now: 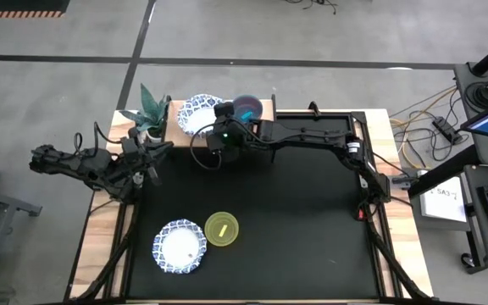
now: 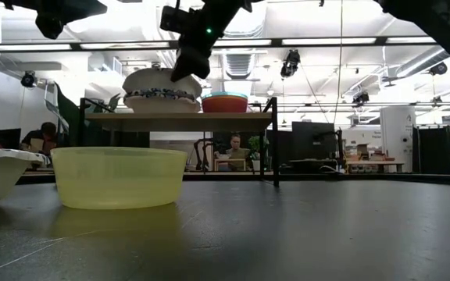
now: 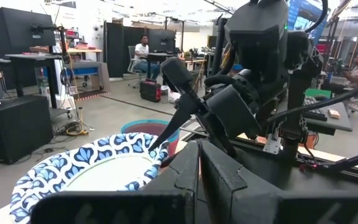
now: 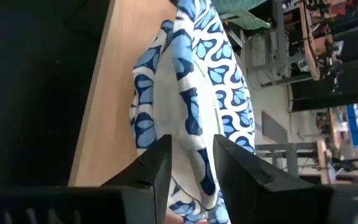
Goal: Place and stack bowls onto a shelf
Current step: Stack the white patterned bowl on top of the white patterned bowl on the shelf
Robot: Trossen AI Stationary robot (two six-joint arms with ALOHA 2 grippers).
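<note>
My right gripper [image 4: 191,163] is over the shelf [image 1: 176,114] at the far edge of the worktop [image 1: 295,229], its fingers [image 4: 157,171] astride the rim of a blue-patterned white bowl [image 4: 191,99]. There's a gap either side of the rim, so the grip looks loosened, not clenched. That bowl sits on the shelf's left part, and in the low view it looks nested on another one under it [image 2: 161,100]. Just beside it, on the right, is a stack of small bowls: red [image 2: 225,104] w/ teal rim above, purple [image 1: 246,106] on top from overhead. My left gripper [image 1: 148,161] is clenched, empty, parked at the worktop's left edge near a potted plant [image 1: 151,110]. On the near side, another patterned bowl [image 1: 179,247] and the yellow-green bowl [image 1: 221,230] sit side by side.
</note>
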